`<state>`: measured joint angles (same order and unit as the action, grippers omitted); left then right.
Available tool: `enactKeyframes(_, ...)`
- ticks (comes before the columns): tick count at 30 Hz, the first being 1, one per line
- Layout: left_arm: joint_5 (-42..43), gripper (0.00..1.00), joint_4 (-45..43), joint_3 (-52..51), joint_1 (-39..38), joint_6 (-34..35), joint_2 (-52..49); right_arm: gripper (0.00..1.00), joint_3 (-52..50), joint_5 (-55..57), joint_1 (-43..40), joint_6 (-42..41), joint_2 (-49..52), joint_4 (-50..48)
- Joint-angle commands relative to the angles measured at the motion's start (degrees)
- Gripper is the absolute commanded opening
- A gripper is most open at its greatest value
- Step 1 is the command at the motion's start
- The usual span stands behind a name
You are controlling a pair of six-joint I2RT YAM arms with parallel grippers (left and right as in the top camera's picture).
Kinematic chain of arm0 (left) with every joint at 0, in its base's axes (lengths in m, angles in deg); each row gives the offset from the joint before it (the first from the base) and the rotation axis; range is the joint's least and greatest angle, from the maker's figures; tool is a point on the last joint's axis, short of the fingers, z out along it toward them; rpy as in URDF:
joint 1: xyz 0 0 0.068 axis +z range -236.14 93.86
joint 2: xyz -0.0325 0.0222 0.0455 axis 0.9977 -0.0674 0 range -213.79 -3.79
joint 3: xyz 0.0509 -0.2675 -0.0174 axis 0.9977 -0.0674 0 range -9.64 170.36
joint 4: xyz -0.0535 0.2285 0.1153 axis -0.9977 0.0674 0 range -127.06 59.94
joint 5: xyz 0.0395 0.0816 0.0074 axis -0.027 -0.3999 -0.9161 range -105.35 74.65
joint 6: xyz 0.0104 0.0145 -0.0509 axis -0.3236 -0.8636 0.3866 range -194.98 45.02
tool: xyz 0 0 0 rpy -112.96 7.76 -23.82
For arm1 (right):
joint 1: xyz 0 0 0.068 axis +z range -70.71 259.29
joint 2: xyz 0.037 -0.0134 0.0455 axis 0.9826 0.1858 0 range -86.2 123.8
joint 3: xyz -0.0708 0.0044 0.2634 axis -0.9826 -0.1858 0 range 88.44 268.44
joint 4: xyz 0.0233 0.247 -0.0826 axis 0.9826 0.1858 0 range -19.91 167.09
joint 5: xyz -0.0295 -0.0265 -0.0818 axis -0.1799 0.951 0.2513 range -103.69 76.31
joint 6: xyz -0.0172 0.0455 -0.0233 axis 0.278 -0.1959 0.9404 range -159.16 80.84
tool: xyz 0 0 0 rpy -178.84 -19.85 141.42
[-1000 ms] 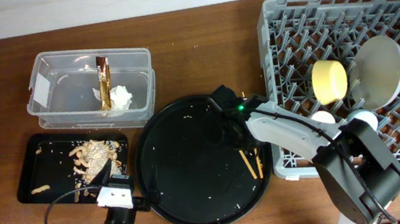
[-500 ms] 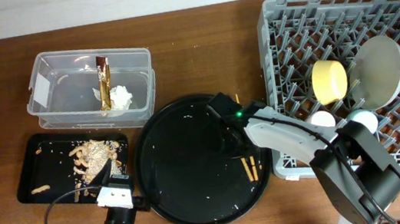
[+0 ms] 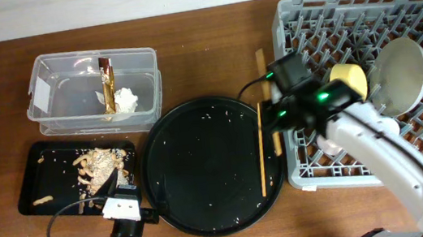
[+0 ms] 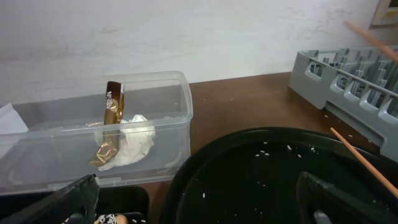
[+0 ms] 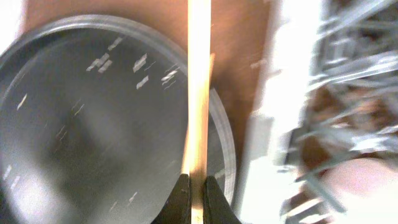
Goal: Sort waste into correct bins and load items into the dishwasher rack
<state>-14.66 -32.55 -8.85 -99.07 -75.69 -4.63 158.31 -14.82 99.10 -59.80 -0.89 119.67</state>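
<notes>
Your right wrist view shows what overhead hides: the right pincer clenched on a chopstick running straight out from its fingers. Overhead, the second chopstick lies on the round black tray, just beside that pincer. Left pincer gapes wide. Wrapper print unreadable.

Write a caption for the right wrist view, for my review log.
Right gripper pinching a chopstick over the edge of the round tray, rack blurred at right.
</notes>
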Motion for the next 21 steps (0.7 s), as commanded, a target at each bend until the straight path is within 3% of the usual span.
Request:
enactKeyframes(1, 0.59, 1.00, 0.15, -0.26, 0.35, -1.07, 0.44, 0.04, 0.17, 3.37, -5.86, 0.94, 2.73, -2.62)
enactKeyframes(6, 0.59, 1.00, 0.15, -0.26, 0.35, -1.07, 0.44, 0.05, 0.22, 5.62, -9.38, 1.79, 8.66, -6.12)
enactKeyframes(9, 0.59, 1.00, 0.15, -0.26, 0.35, -1.07, 0.44, 0.13, 0.24, 5.27, -9.33, 2.67, 7.63, -5.81)
enactKeyframes(10, 0.59, 1.00, 0.15, -0.26, 0.35, -1.07, 0.44, 0.21, 0.24, 4.61, -9.33, 2.67, 6.93, -5.38)
enactKeyframes(11, 0.59, 1.00, 0.15, -0.26, 0.35, -1.07, 0.44, 0.36, 0.24, 3.80, -9.33, 2.67, 6.12, -4.44)
enactKeyframes(13, 0.59, 1.00, 0.15, -0.26, 0.35, -1.07, 0.44, 0.49, 0.22, -0.17, -8.98, 2.78, 4.24, -1.27)
enactKeyframes(15, 0.59, 1.00, 0.15, -0.26, 0.35, -1.07, 0.44, 0.49, 0.22, -7.21, -6.25, 5.44, 3.76, 1.29)
enactKeyframes(17, 0.59, 1.00, 0.15, -0.26, 0.35, -1.07, 0.44, 0.49, -0.42, -7.26, -1.27, 5.18, 3.93, 2.47)
enactKeyframes(21, 0.59, 1.00, 0.15, -0.26, 0.35, -1.07, 0.44, 0.49, -4.00, -0.50, 8.55, -6.56, 6.25, 0.13)
